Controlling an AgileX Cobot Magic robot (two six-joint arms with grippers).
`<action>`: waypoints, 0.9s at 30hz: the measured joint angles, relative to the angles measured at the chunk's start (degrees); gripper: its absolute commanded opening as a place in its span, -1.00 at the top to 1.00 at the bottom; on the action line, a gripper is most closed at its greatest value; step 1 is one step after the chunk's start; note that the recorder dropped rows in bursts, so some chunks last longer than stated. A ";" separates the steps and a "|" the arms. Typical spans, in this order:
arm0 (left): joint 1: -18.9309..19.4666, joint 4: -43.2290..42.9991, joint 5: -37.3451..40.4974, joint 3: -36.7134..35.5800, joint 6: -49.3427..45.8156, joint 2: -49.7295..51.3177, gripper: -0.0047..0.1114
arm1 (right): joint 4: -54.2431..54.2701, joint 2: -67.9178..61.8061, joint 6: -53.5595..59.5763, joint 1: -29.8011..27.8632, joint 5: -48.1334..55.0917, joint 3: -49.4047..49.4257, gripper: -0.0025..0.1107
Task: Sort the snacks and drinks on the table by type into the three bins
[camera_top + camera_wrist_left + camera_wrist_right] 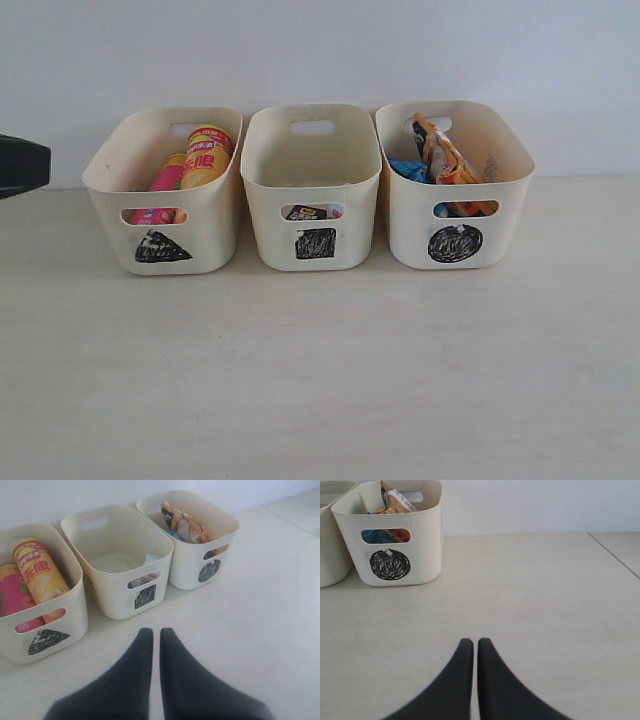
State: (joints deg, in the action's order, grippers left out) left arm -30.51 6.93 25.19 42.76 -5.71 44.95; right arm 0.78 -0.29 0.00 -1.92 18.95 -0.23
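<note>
Three cream bins stand in a row at the back of the table. The triangle bin point(118, 165) holds the yellow chip tube point(207, 156) and the pink chip tube point(168, 178). Through the handle cutout of the square bin point(312, 170) a bit of the white drink carton point(306, 212) shows. In the circle bin point(510, 175) sit the orange-tan bag point(445, 152) and the blue bag point(408, 168). My left gripper point(156, 630) hovers shut and empty in front of the bins; in the exterior view only a dark part of that arm point(20, 165) shows. My right gripper point(472, 641) is shut and empty over bare table, short of the circle bin point(427, 520).
A pale wall rises just behind the bins. A seam or table edge point(615, 555) runs along the far right in the right wrist view. The tabletop point(320, 370) in front of the bins is pale wood.
</note>
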 measured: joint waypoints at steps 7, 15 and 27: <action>0.00 -3.89 -13.21 -12.76 0.00 -6.40 0.85 | 0.00 0.00 0.00 0.00 0.00 0.00 0.96; 5.64 -7.62 -19.74 -26.71 0.21 -16.23 0.85 | 0.00 0.00 0.00 0.00 0.00 0.00 0.96; 15.24 -9.08 -19.99 -37.96 3.44 -33.71 0.85 | 0.00 0.00 0.00 0.00 0.00 0.00 0.96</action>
State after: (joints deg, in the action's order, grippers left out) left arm -15.27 -2.15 5.20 4.80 -2.27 11.24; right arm 0.78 -0.29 0.00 -1.92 18.95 -0.23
